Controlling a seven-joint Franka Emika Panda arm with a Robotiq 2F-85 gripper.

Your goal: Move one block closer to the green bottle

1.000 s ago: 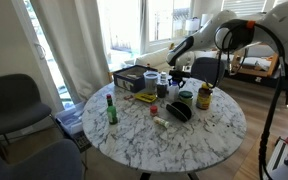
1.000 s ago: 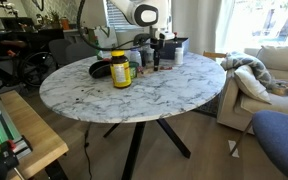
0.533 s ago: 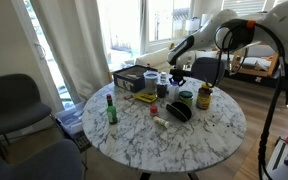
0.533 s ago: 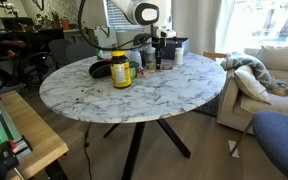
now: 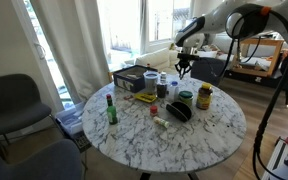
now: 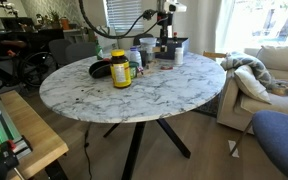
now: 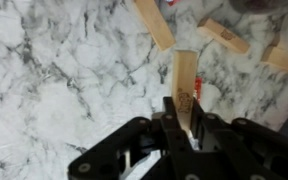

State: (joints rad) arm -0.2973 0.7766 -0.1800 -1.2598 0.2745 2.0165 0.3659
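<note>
Now | claw (image 7: pixel 184 116) clamped on flat wooden block (image 7: pixel 185 72) | veined marble table (image 7: pixel 64 70)

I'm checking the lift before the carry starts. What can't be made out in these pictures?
Wrist view: the green bottle lies outside the frame; only an exterior view shows it.
Both exterior views: the block in the pincer is too small to see.
Wrist view: dark marks on the held block are blurred.
Wrist view: another block is cut off by the right edge.
</note>
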